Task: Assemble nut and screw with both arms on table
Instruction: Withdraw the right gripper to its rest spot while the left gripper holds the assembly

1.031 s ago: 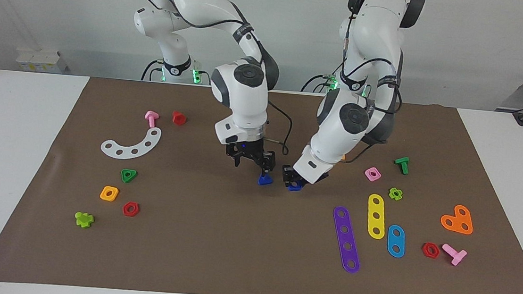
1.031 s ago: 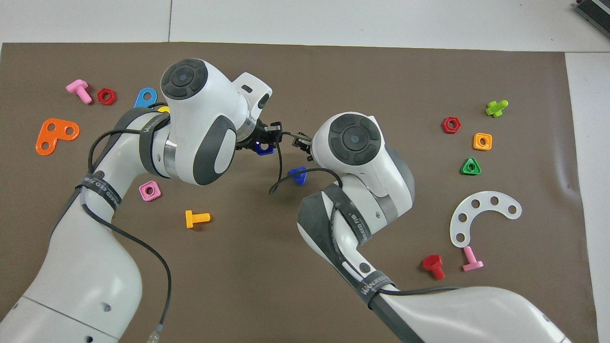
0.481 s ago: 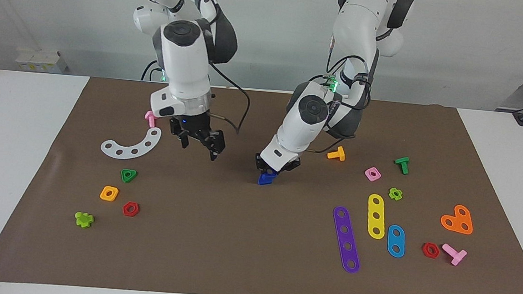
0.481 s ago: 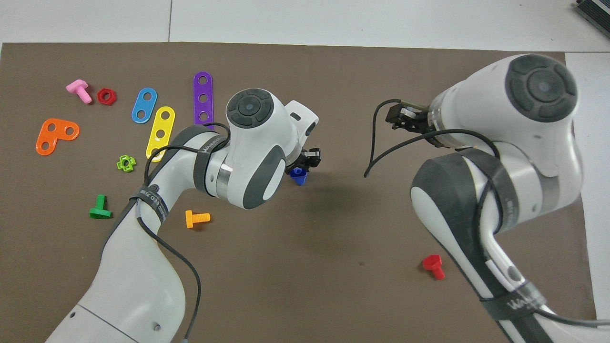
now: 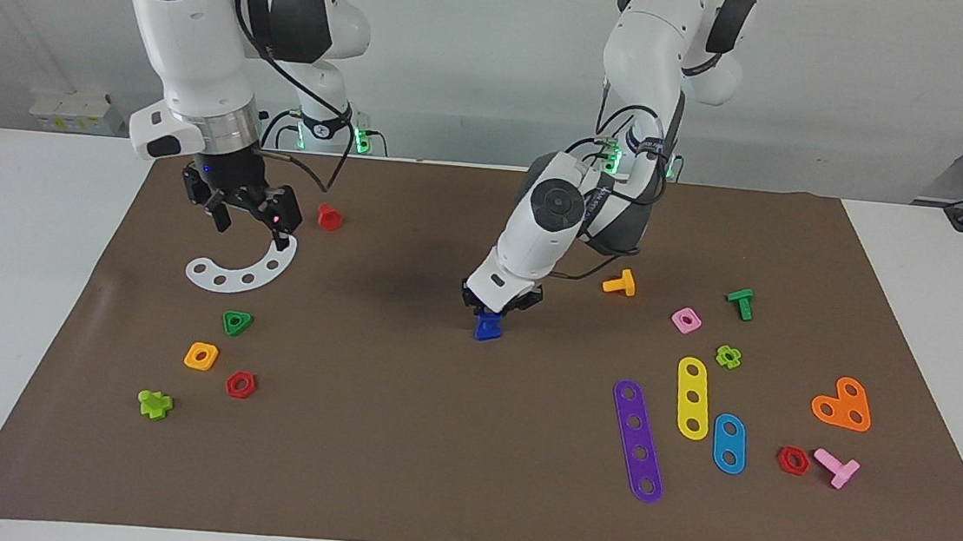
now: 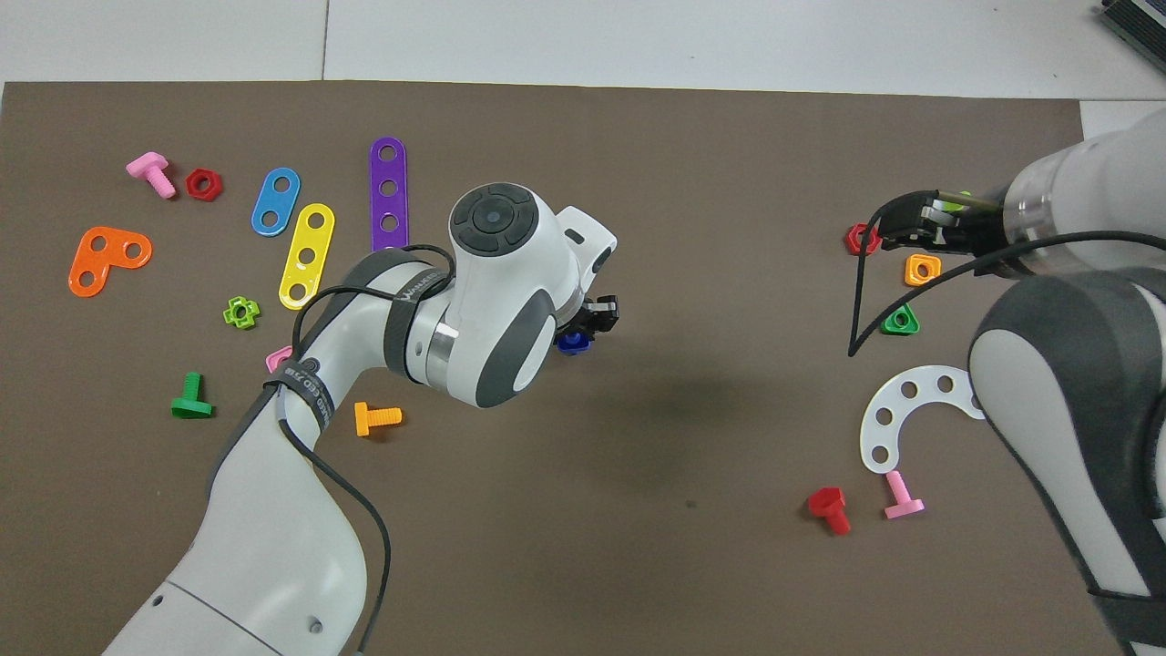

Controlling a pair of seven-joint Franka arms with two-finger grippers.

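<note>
The dark-blue screw (image 5: 487, 329) stands on the brown mat (image 5: 397, 437) of the table near its middle. The dark-blue nut sits at its top, and the two read as one blue piece in the overhead view (image 6: 572, 343). My left gripper (image 5: 498, 305) is down on this piece, its fingers closed on the nut at the top; it also shows in the overhead view (image 6: 594, 319). My right gripper (image 5: 249, 220) is open and empty, raised over the red hex nut and orange square nut toward the right arm's end, and shows in the overhead view (image 6: 915, 228).
Near the right arm's end lie a red screw (image 5: 329, 217), green triangular nut (image 5: 237, 322), orange square nut (image 5: 201, 356) and red hex nut (image 5: 240, 385). Toward the left arm's end lie an orange screw (image 5: 619, 283), pink square nut (image 5: 685, 321) and purple strip (image 5: 637, 441).
My right gripper swung up and away toward its own end. My left gripper brought the nut over onto the screw and stays on it.
</note>
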